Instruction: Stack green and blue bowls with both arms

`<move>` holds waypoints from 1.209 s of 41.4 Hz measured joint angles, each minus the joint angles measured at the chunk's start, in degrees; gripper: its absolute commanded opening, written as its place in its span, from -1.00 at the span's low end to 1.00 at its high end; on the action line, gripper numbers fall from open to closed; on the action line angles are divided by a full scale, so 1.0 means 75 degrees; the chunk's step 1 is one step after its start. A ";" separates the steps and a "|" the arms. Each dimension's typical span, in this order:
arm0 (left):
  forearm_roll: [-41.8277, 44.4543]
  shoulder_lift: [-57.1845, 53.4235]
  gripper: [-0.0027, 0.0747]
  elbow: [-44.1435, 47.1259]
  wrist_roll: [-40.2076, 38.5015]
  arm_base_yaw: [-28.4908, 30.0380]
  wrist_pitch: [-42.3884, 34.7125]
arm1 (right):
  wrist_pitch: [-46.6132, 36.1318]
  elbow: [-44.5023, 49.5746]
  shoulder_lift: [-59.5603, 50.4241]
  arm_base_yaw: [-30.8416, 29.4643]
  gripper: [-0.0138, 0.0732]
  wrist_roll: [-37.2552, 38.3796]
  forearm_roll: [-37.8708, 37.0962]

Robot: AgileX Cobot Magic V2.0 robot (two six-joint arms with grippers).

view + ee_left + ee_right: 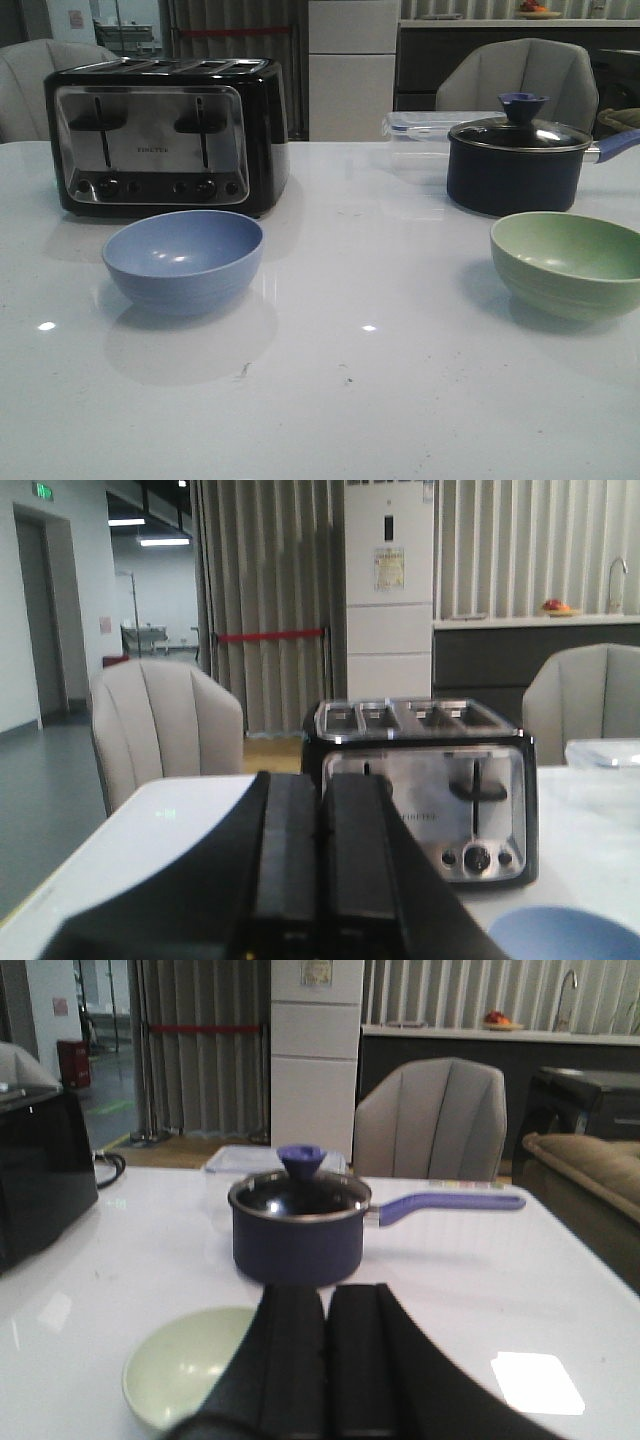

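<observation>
The periwinkle blue bowl (183, 260) stands upright on the white table at the front left, in front of the toaster. Its rim also shows in the left wrist view (565, 935). The pale green bowl (568, 263) stands upright at the front right, in front of the navy pot. It also shows in the right wrist view (190, 1365), partly hidden by the fingers. Neither arm appears in the front view. My left gripper (324, 780) is shut and empty, raised beside the blue bowl. My right gripper (326, 1292) is shut and empty, raised beside the green bowl.
A black and steel toaster (165, 135) stands at the back left. A dark navy lidded pot (517, 160) with a blue handle stands at the back right, a clear plastic box (420, 125) behind it. Chairs stand beyond the table's far edge.
</observation>
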 measured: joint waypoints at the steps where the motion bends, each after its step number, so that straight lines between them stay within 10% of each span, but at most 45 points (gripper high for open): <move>1: 0.0000 0.0000 -0.69 -0.0233 0.0000 0.0000 0.0086 | 0.0072 -0.0163 0.0000 0.0000 -0.55 0.0000 0.0000; 19: 0.0000 0.2192 -0.69 -0.3995 0.0000 0.0000 0.3312 | 0.2479 -0.3433 0.1991 0.0000 -0.55 0.0000 0.0000; 41: -0.0012 0.4755 -0.69 -0.4156 0.0000 0.0000 0.4927 | 0.3929 -0.3866 0.5907 0.0000 -0.54 0.0000 0.0000; 50: -0.0029 0.5272 -0.16 -0.4156 0.0000 0.0000 0.4977 | 0.3929 -0.3866 0.7155 0.0000 0.26 0.0000 0.0000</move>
